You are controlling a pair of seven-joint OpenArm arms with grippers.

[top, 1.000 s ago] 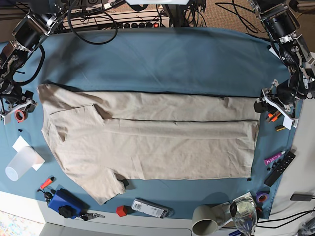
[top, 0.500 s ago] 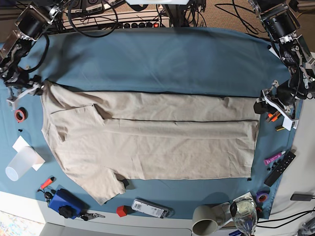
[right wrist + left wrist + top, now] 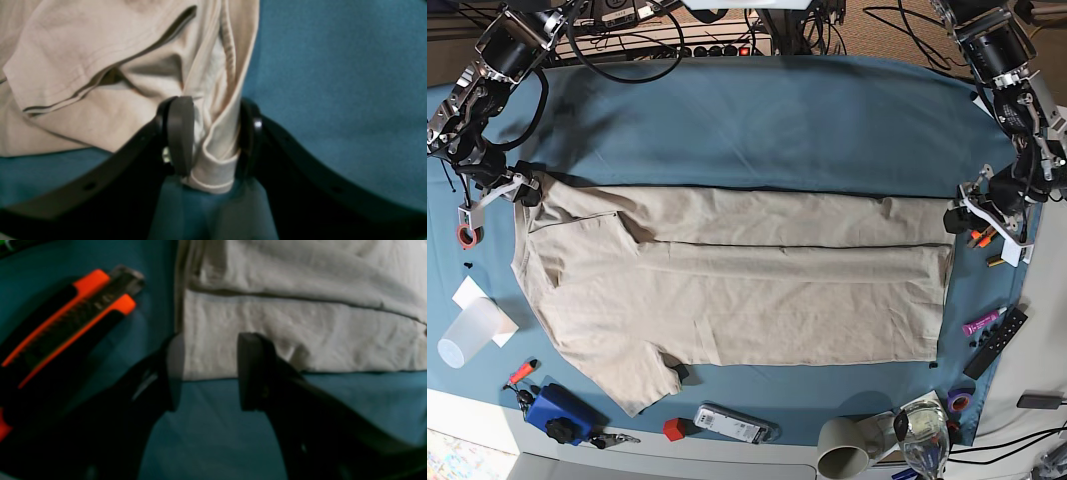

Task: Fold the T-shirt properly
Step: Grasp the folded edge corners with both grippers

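Observation:
The beige T-shirt [image 3: 727, 280] lies flat on the blue table cloth [image 3: 777, 120], folded lengthwise, collar end at the left and hem at the right. My right gripper [image 3: 522, 182] is at its upper left corner. In the right wrist view a bunched fold of the T-shirt [image 3: 217, 140], with a hem, stands between the fingers [image 3: 180, 133] of the right gripper [image 3: 213, 136], and the jaws are apart. My left gripper [image 3: 957, 215] is open at the upper right hem corner. In the left wrist view the left gripper [image 3: 210, 373] straddles that flat corner of the T-shirt [image 3: 213, 350].
An orange box cutter [image 3: 66, 323] lies just beside the left gripper. A red tape roll [image 3: 467, 236] and a plastic cup [image 3: 467, 335] sit at the left edge. A blue item [image 3: 557, 410], a grey device [image 3: 727, 422], a mug [image 3: 842, 448] and a black remote [image 3: 997, 343] line the front and right.
My right arm swung from the tape roll at the left edge up and right onto the shirt's upper left corner, nudging it right. The left arm stayed put.

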